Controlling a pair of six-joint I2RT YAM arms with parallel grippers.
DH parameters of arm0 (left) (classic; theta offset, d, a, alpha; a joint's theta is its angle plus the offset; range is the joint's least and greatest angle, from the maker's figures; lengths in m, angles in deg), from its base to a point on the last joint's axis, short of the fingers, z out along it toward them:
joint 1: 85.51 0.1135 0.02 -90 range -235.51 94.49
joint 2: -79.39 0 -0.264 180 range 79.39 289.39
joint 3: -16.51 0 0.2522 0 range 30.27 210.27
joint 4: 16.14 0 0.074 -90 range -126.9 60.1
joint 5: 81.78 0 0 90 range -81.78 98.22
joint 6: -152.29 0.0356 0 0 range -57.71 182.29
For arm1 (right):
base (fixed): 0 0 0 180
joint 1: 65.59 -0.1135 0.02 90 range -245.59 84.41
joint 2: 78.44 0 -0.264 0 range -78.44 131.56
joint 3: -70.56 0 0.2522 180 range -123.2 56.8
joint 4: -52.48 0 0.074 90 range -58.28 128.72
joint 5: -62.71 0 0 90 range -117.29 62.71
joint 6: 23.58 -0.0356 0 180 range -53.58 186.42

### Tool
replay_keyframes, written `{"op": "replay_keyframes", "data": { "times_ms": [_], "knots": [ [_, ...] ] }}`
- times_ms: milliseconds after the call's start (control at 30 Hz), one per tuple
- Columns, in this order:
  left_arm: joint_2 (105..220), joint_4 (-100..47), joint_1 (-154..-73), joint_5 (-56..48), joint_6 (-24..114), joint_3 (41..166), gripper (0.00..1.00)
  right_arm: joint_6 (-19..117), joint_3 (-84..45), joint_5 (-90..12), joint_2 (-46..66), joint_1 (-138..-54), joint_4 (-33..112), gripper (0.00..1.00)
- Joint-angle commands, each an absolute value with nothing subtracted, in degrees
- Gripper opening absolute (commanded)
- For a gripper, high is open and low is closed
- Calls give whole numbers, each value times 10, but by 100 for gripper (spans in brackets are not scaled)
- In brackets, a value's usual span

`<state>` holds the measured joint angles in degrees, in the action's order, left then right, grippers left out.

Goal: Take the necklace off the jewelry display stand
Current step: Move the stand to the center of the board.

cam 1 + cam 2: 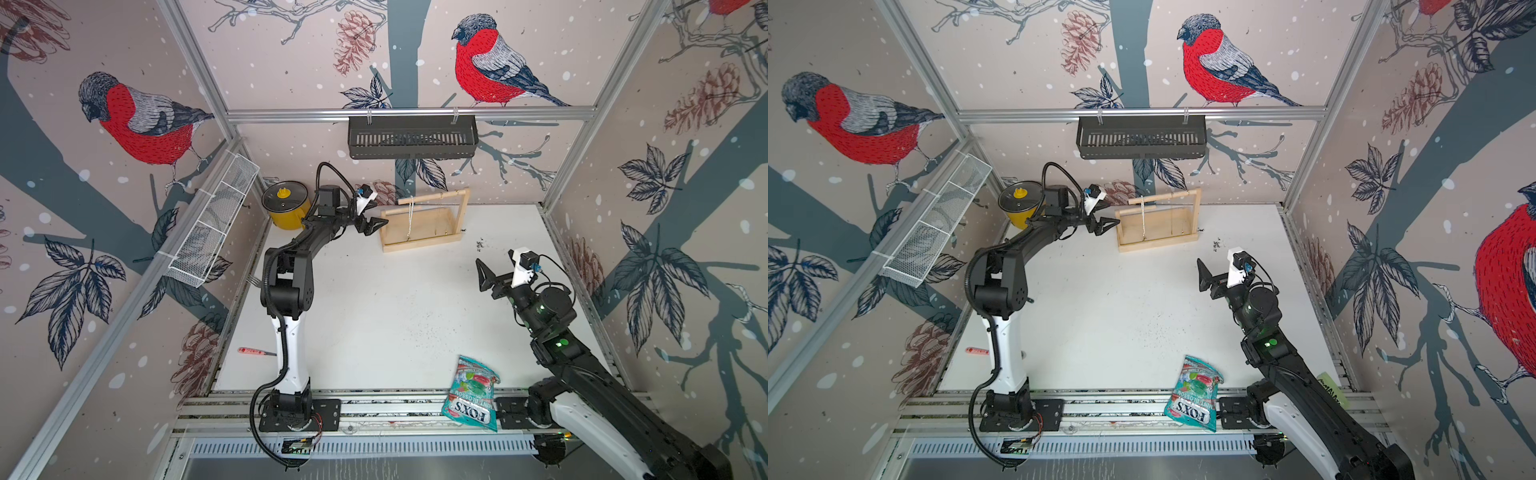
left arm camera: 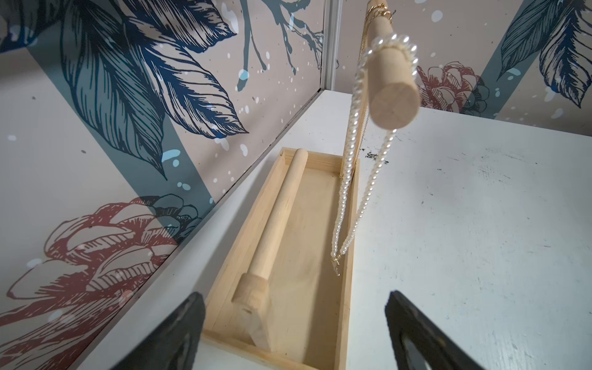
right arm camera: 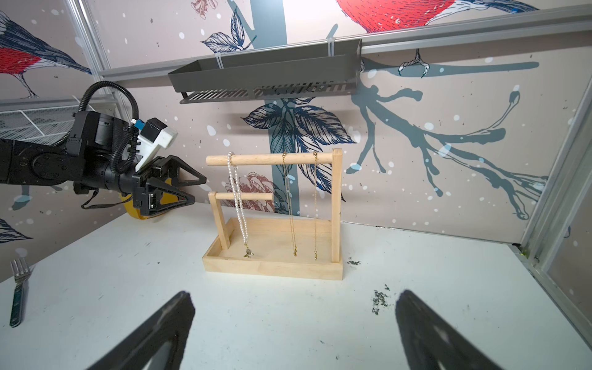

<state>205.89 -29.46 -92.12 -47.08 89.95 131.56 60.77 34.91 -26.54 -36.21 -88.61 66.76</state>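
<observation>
Jewelry display stand (image 3: 272,267): upright on the surface (image 3: 128,272); top dowel (image 3: 266,159) horizontal, free end toward the left gripper (image 3: 199,189).
Left gripper: just beside the stand's open end, jaws apart, empty; nearer arm.
Right gripper (image 1: 482,275): well apart from the stand's front, jaws apart, empty.
Necklace (image 3: 238,205): pearl strand looped over the dowel near its free end, hanging vertical; judged exit, along the dowel toward the left gripper.
</observation>
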Motion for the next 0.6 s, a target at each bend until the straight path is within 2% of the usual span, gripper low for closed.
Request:
{"op": "replay_keyframes", "data": {
  "times_ms": [0, 200, 567],
  "knots": [
    [2086, -370, -922, -486, 933, 1359, 83, 618, 352, -249, -356, -892, 690, 100],
    [2115, -369, -924, -458, 921, 1393, 78, 622, 352, -245, -348, -901, 692, 100],
    [2141, -354, -925, -485, 893, 1412, 68, 610, 348, -217, -341, -917, 695, 100]
  ]
}}
